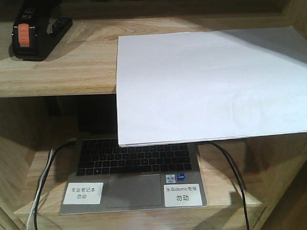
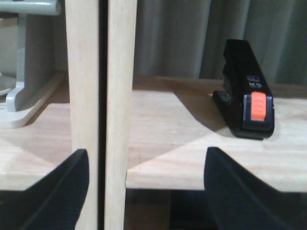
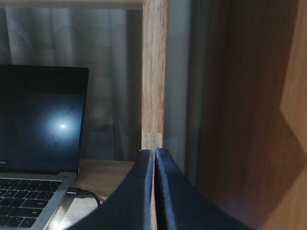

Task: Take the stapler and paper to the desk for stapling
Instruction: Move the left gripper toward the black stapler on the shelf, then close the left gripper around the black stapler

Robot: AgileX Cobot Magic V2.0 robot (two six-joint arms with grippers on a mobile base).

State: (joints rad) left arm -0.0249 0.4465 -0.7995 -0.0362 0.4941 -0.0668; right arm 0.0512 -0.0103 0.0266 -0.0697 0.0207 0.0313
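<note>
1. Left gripper (image 2: 147, 160) stood wide open with nothing between its dark fingers (image 2: 53, 191), whose tips alone showed at the bottom edge. The right gripper (image 3: 154, 163) had its fingers pressed together, holding nothing, and their lower part was cut off.
2. The light wood shelf unit (image 1: 56, 73) ran out of frame on every side. Its pale uprights (image 2: 84, 72) stood left of the middle of the left wrist view.
3. The paper (image 1: 208, 83), blank and white, lay flat on the right of the upper shelf. Its front part overhung the shelf's edge and hid the back of the laptop below, and its right edge was cut off.
4. The laptop (image 1: 135, 171) sat open on the lower shelf, silver with black keys. In the right wrist view its screen was dark and cut off at the left.
5. A grey stand (image 2: 21, 72) stood in the bay beyond the uprights, partly out of frame and hard to make out.
6. The stapler (image 1: 37, 33) rested at the upper shelf's left rear, well apart from the paper, with its orange-red tab facing forward. Its top was cut off in the front view, and the white print above the tab was too small to read.
7. The left label (image 1: 83, 193) on the palm rest read "专业笔记本 勿动" and the right label (image 1: 182, 194) read "乐高demo专用 勿动".
8. A white cable (image 1: 38, 200) and a black cable (image 1: 234, 178) trailed off the bottom edge.
</note>
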